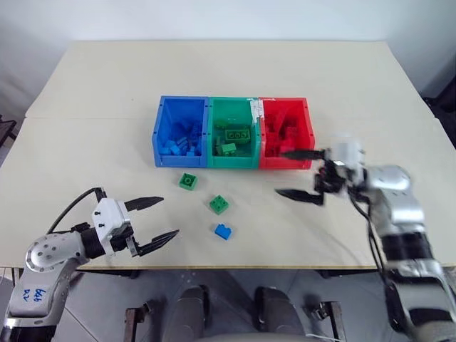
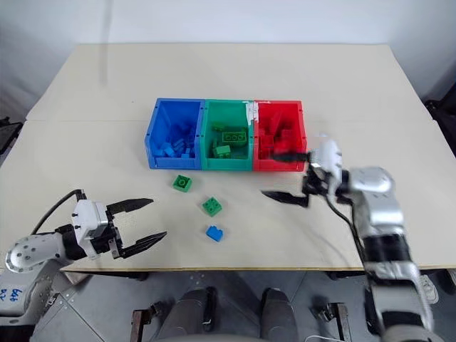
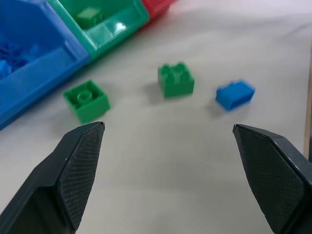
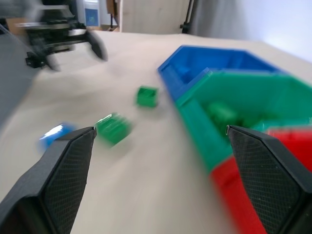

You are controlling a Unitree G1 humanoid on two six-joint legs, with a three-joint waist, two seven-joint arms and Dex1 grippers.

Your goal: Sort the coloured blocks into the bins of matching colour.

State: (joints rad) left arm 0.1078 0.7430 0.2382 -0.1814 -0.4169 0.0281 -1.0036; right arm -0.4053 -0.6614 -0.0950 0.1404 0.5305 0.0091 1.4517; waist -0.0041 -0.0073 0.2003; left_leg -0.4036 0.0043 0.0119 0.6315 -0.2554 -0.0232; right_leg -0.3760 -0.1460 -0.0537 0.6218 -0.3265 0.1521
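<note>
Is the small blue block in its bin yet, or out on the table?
Out. The blue block lies on the table, near its front edge, apart from the blue bin.

1. It looks like a robot test room or lab.
2. A plain pale worktop [image 1: 107, 78] stands by a bare white wall [image 1: 214, 18].
3. Stands and gear [image 4: 58, 29] sit behind it.

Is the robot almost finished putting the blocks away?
Nearly. The blue bin, green bin and red bin already hold blocks. Both the left gripper and right gripper are open and empty. Two green blocks and one blue block still sit on the table.
</note>
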